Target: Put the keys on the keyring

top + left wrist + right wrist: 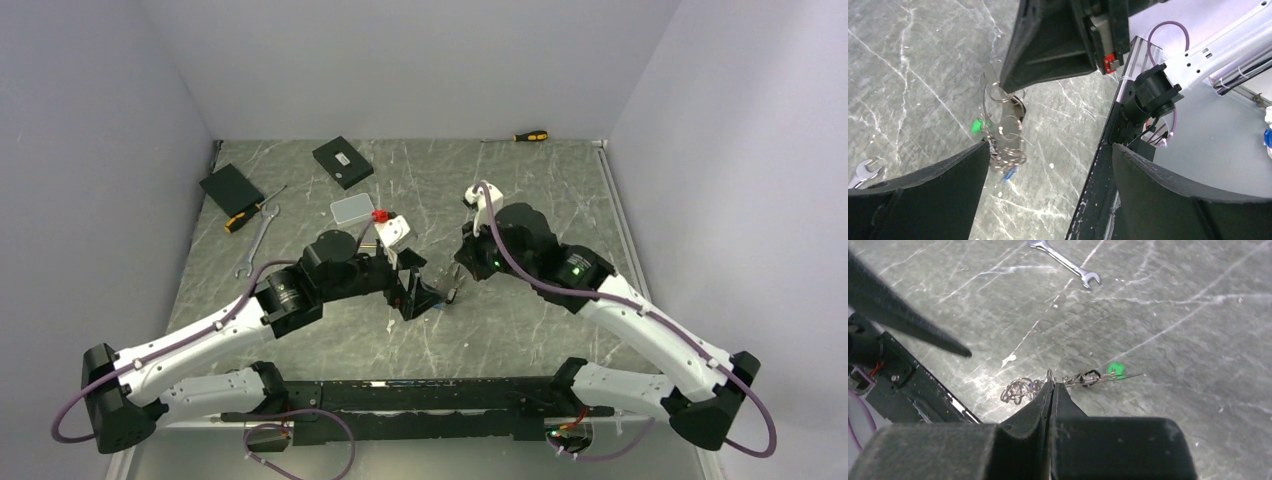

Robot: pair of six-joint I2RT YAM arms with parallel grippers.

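While the open-ended wrench lies at the left of the overhead view, the work is at the centre of the table, where the two grippers meet. The left gripper is spread wide and holds nothing. In its own camera its fingers fill the lower corners, and the bunch of keys sits just beside the left-hand one; whether they touch I cannot tell. A green tag sticks out at the bunch's left and a blue tag at its lower end.

To the right, the right gripper is pressed fully together, its tips pinching a thin wire loop at the edge of the bunch. I take this loop to be the keyring. Whether the bunch is lifted or trailing on the table is unclear.

The step in hand looks like presenting the ring for threading: one arm holds it, the other is ready. Next, the left gripper would need a fine pinch on a single key, or on the wire itself, with the ring kept steady.
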